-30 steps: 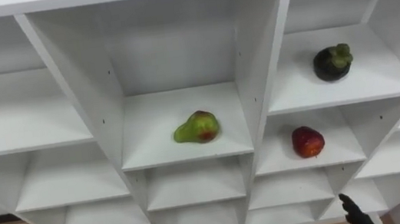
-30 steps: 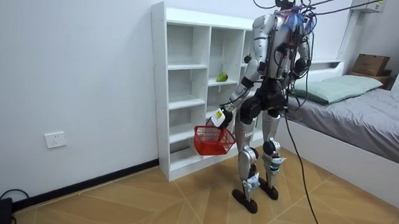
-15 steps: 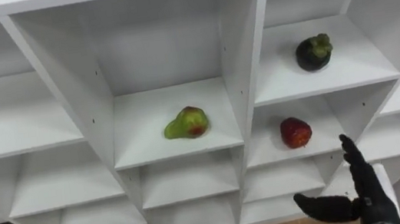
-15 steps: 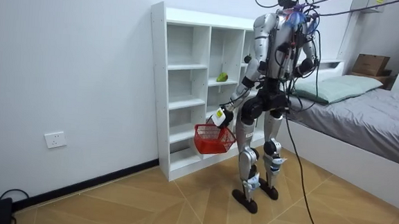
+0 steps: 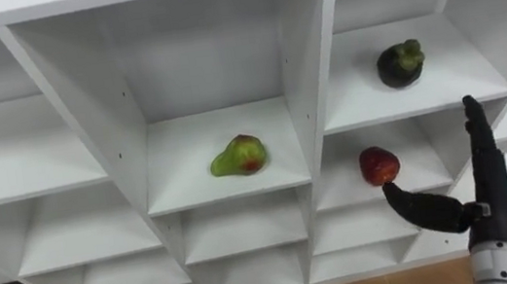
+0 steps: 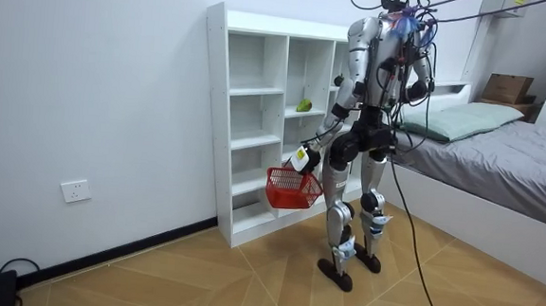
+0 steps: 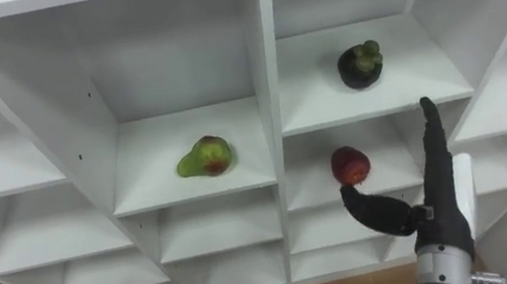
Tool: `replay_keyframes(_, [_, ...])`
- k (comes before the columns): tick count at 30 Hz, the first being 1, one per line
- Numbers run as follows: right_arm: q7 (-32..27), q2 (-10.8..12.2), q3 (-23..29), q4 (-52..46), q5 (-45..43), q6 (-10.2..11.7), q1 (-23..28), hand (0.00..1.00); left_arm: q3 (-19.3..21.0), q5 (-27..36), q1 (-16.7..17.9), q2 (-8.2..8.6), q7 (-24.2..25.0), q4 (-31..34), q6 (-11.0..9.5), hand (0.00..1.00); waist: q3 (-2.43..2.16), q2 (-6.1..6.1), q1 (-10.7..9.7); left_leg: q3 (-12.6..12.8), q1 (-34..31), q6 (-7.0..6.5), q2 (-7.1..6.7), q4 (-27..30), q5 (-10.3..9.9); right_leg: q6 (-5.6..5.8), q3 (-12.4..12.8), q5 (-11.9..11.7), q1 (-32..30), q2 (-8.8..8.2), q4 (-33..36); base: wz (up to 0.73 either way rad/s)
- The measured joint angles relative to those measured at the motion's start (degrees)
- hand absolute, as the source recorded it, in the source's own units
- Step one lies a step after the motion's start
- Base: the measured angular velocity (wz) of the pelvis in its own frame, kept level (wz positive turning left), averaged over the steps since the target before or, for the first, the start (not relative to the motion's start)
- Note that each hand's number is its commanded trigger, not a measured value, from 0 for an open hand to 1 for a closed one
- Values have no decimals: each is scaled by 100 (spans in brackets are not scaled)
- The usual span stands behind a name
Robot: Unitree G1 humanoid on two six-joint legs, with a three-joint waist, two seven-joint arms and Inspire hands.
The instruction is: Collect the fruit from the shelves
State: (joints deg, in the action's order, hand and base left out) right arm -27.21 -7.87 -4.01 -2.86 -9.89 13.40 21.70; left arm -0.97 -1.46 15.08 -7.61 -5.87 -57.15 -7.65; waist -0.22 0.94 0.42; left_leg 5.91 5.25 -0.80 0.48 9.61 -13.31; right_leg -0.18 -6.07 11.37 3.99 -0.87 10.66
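Red apple [image 5: 378,166] just beside my right hand [image 5: 490,209], spread wide and empty; I'm reaching; next, rise past it toward the mangosteen.

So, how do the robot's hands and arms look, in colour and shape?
The right hand has slim black fingers and thumb, a white plate on its back and a grey metal wrist. The left hand, in the room view, bears a white tag; the arm is silver-grey.

Readable text, labels, numbers, signs: none, whether on closet [image 5: 310,85], pear [image 5: 239,156], apple [image 5: 378,165], mangosteen [image 5: 400,63] or red basket [image 6: 293,189].
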Motion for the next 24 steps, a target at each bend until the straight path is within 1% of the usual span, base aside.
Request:
replay_keyframes(4, [-173,-118,-105,-4,-53,34,-71,0,0,0,-26,-2,34,-33,1,100,3,-11,12,-1,-22,0,1,-4,1,1,-4,-1,-10,1,-1,0])
replay_keyframes(6, [-234,-114,-163,-6,-155,34,-98,0,-4,0,-36,-1,41,-34,2,100,7,-17,8,-3,-46,-1,1,2,1,1,-7,-1,-25,0,-3,0])
replay_keyframes(9, [-286,-108,-164,-6,-167,32,-141,0,-69,133,-57,-8,40,-100,3,100,25,-42,12,-2,-50,-1,-1,4,2,1,-10,-1,-31,-2,-6,0])
replay_keyframes(12, [-409,-123,-186,-13,-168,32,-294,0,-221,215,-136,-30,39,-279,8,100,43,-80,8,-3,-56,-1,1,10,2,1,-10,-1,-32,0,-7,0])
replay_keyframes(16, [-525,-157,-208,-134,-170,32,-552,0,-242,202,-119,-78,33,-328,12,100,31,-109,20,-16,-23,-1,0,8,2,1,-21,-1,6,1,-11,0])
replay_keyframes(21, [-560,-196,-273,-297,-170,34,-589,0,-244,194,-68,-134,38,-328,29,100,30,-131,95,-54,-8,0,-2,4,3,1,-52,-1,35,-1,-12,2])
replay_keyframes(23, [-557,-200,-272,-296,-165,33,-591,0,-244,194,-63,-134,40,-328,60,100,31,-137,113,-98,-6,-1,-7,7,3,1,-86,-1,52,-7,-16,10])
replay_keyframes(24, [-550,-201,-272,-296,-165,33,-591,0,-244,194,-59,-136,40,-328,92,100,32,-142,109,-135,-2,-1,-14,12,3,1,-143,-1,83,-15,-27,16])
